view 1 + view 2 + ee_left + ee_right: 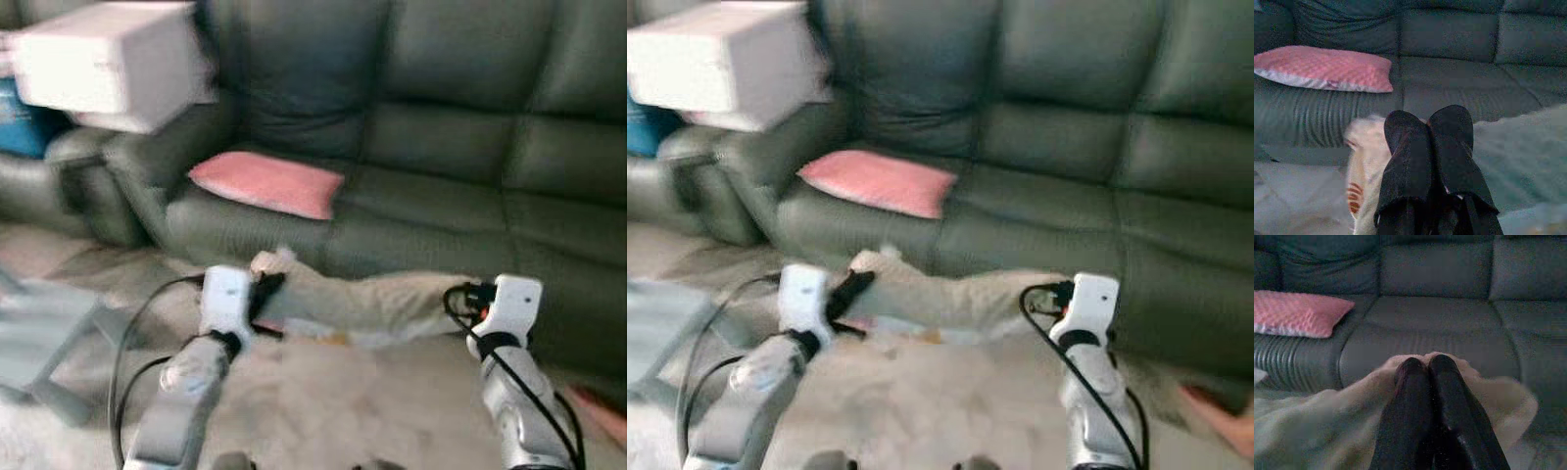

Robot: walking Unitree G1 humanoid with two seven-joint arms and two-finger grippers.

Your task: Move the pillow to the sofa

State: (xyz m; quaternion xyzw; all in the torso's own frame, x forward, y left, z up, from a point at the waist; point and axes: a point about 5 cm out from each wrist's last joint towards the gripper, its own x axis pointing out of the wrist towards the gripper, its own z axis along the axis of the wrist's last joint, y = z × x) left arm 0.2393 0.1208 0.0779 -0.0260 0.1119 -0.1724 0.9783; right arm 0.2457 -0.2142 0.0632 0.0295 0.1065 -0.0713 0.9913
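Stretching between the two arms, a beige pillow (362, 299) is held in front of the dark green sofa (441, 137), level with the front edge of the seat and not yet resting on it. The left tool (266, 286) is clenched on the pillow's left end, and the right tool (460, 299) is clenched on its right end; in both wrist views the black fingers (1410, 161) are seen pressed together with the pale fabric bunched around them. An orange striped mark (1355, 196) on the pillow's underside is shown in the left wrist view, detail that is lost to blur in the head views. A pink cushion (266, 183) is seen lying on the left seat of the sofa, beside the armrest, well apart from the held pillow; its white edge can be made out in the left wrist view. A white box (108, 61) is seen resting on the armrest at the upper left, with something blue (24, 122) just behind it; what either holds cannot be told. A grey frame (44, 343) stands on the pale floor (343, 411) at the left. Black cables (132, 343) are looped beside the left arm. Something pink (1225, 416) is caught at the lower right corner of the right eye view, too blurred to identify.
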